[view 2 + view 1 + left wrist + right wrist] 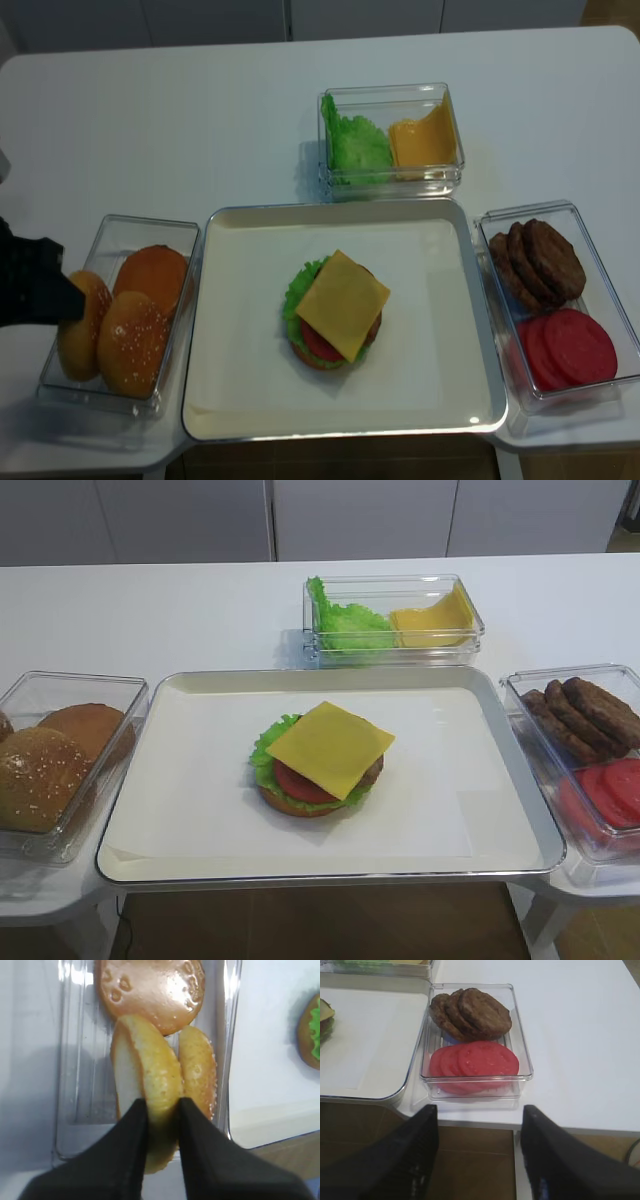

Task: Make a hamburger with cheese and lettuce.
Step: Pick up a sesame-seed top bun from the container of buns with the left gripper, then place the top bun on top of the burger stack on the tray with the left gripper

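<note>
At the left edge of the tabletop (200, 120), the left end effector (161, 1110) is clenched on a bun (150, 1085) standing on edge inside the clear bun box (115, 235), its two dark fingers (130, 1145) pressed against the bun's opposite faces. A second bun (199, 1067) stands just beside it, touching it, and a flat bun base (150, 987) lies behind them in the same box. In the overhead view the arm enters from the left, over the box's left side.

The right end effector (480, 1155) hangs released off the near right edge of the tabletop, its fingers part open with nothing between them. Ahead of it sits a clear box (517, 1035) with overlapping patties (475, 1012) at the far end and tomato slices (475, 1060) at the near end.

In the middle of the tabletop, near the front edge, lies a tray (160, 780). The hamburger (320, 758) stands about in its centre, with no top bun on it: bun base, lettuce (265, 752) frilling out on the left, a tomato slice, a patty, and the cheese (330, 748) lying flat on top with corners sticking out.

Toward the far edge, behind the tray, a third box (395, 585) holds loose leaves (345, 620) on the left and spare cheese (432, 622) on the right.
</note>
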You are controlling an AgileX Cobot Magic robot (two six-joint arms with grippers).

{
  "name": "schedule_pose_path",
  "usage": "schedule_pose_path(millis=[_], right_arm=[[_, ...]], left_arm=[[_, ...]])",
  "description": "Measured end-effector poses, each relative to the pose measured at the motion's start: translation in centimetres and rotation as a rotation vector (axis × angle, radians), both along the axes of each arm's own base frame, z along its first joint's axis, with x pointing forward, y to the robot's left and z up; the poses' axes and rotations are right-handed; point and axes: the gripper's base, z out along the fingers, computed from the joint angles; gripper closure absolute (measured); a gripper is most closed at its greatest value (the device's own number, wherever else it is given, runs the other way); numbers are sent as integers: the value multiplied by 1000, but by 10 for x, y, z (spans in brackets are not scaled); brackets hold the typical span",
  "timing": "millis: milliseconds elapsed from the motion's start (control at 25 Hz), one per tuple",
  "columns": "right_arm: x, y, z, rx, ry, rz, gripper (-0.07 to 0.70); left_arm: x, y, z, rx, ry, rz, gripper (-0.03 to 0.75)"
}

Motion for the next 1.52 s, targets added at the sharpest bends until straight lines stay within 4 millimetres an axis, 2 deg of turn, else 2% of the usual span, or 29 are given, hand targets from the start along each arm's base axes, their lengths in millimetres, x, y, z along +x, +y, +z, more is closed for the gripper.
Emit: schedule_pose_path(millis=[440, 680, 1080, 1320, 1520], right_arm=[[0, 0, 0, 0, 0, 0, 229], [0, 0, 0, 0, 0, 0, 229], [0, 0, 0, 0, 0, 0, 229], [0, 0, 0, 0, 0, 0, 230], [0, 0, 0, 0, 0, 0, 229]], left_arm=[[7, 2, 56, 58, -191, 2, 582], [13, -6, 84, -37, -303, 13, 584], [17, -24, 94, -213, -357, 0, 585], [17, -61, 94, -237, -349, -160, 585], [14, -82, 94, -253, -340, -245, 585]])
